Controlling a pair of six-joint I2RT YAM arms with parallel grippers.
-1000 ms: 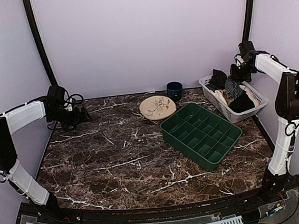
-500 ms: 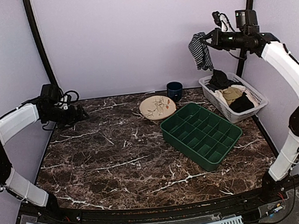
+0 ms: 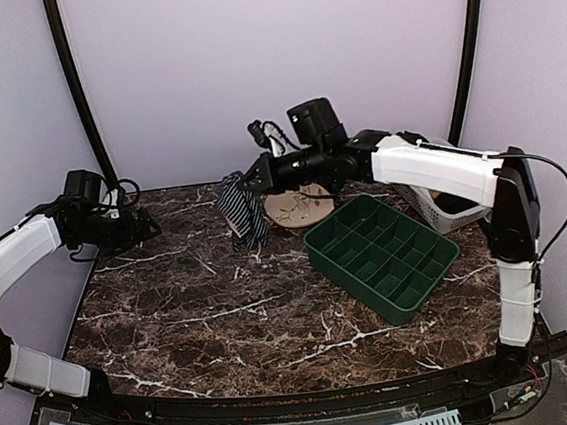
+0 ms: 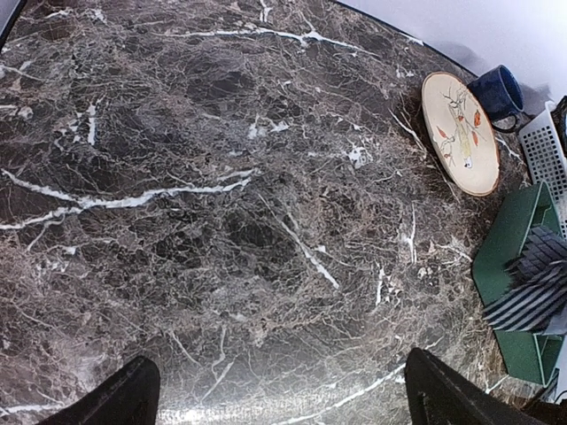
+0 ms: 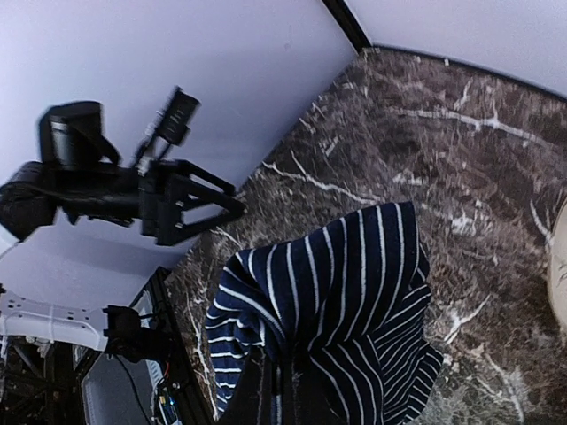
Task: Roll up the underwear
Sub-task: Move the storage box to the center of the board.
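Observation:
The underwear (image 3: 242, 209) is dark navy cloth with thin white pinstripes. It hangs bunched from my right gripper (image 3: 253, 179) above the back middle of the marble table, its lower end near the surface. In the right wrist view the cloth (image 5: 341, 305) fills the lower centre behind my fingers, which are shut on it. It also shows at the right edge of the left wrist view (image 4: 532, 288). My left gripper (image 3: 152, 223) is at the back left, open and empty, its fingertips (image 4: 124, 398) wide apart over bare marble.
A green divided tray (image 3: 383, 254) sits right of centre. A patterned plate (image 3: 298, 204) and a dark blue mug (image 4: 498, 91) stand at the back. A white basket (image 3: 451, 211) with other clothes is at the back right, partly behind my right arm.
My right arm has lifted the underwear out of the basket, swung it high to the left and brought it over the back middle. My left arm has shifted slightly.

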